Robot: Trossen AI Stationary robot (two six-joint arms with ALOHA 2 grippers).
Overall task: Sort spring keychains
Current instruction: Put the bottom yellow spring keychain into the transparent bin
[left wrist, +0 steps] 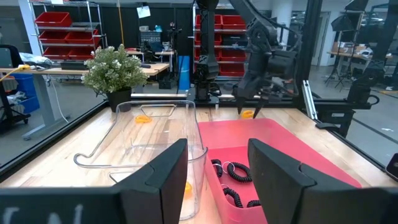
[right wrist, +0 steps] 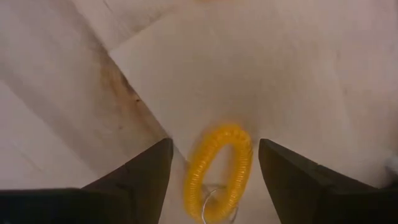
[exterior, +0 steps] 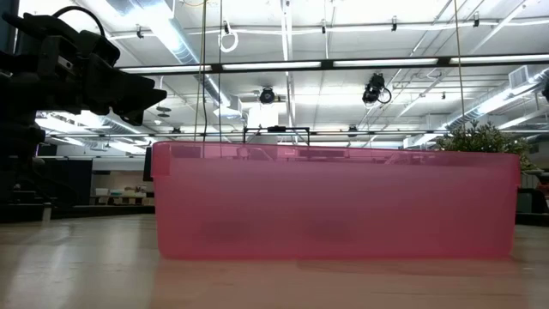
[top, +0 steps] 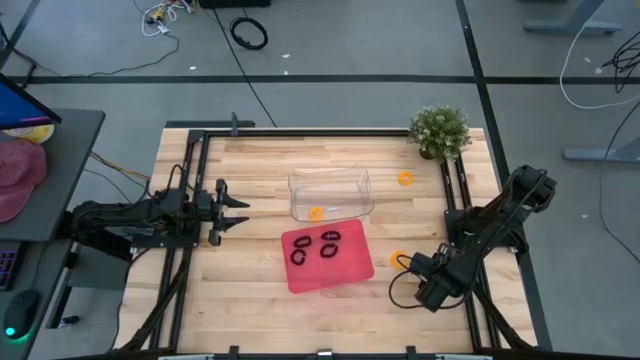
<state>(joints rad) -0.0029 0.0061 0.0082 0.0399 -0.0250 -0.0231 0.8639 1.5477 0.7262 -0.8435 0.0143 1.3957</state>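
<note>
Four black spring keychains lie in the red tray at the table's middle. One orange keychain lies inside the clear bin behind the tray. Another orange one lies flat on the table near the plant. A third orange keychain lies flat on the wood right of the tray. My right gripper points down over it, open, with one finger on either side and a gap to each. My left gripper waits at the left, open and level.
A potted plant stands at the far right corner. Black frame rails run along the table's left and right sides. Bare wood lies between the red tray and the right arm and in front of the tray.
</note>
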